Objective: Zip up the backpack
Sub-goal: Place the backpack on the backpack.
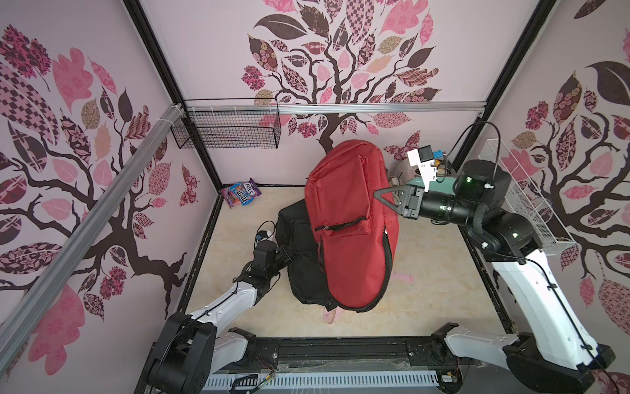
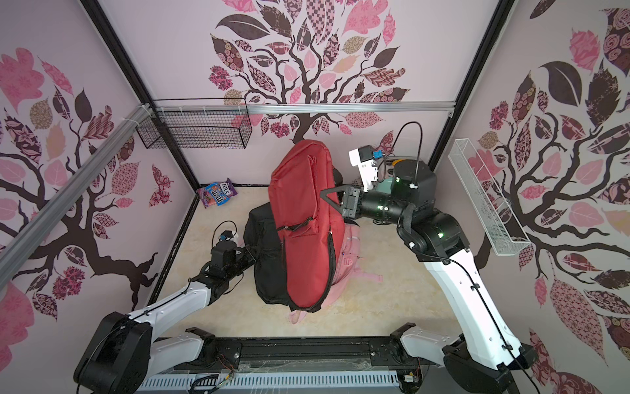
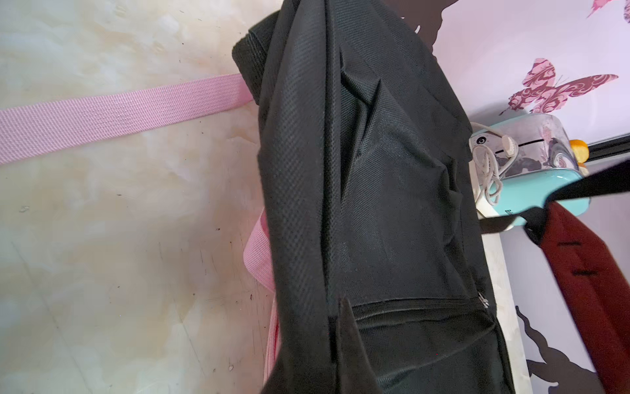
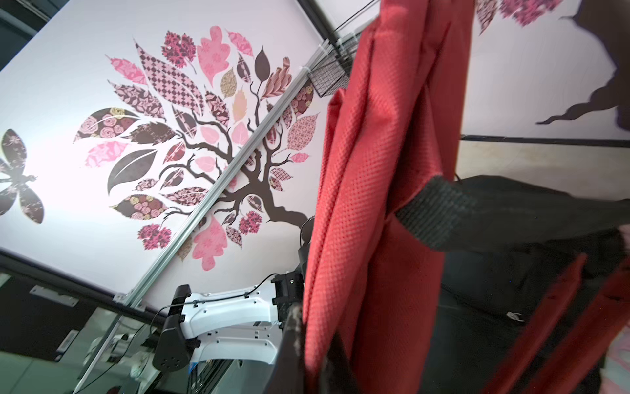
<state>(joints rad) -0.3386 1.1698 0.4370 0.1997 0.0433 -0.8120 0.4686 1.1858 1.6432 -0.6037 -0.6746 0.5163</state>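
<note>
The red backpack (image 1: 344,221) hung from the right gripper above the middle of the table (image 1: 436,307), over a black backpack (image 1: 300,245) with a pink bag (image 2: 351,259) beneath. The right gripper (image 1: 377,195) had its fingers together, pinching a fold of red cloth high on the bag's side. The left gripper (image 1: 289,256) was closed too, clamped on the black backpack low down beside the red one.

The main zip (image 1: 387,254) gaped along the edge of the red backpack nearest the robot, so the closing looked barely begun. To do it well, the cloth on both sides of the gap needed pulling taut in line with the zip. One gripper should anchor the bag near the closed end while the other took the pull and drew it along the curve, slowing at the bend. The left gripper's hold on the black backpack seemed little help for that. It would likely need to let go and find the pull.

The pull itself was hard to make out: a small pale speck by the top of the gap might have been it. In the wrist view the right gripper's fingertips were buried in cloth, and the far side of the red backpack and most of the pink bag were hidden
</note>
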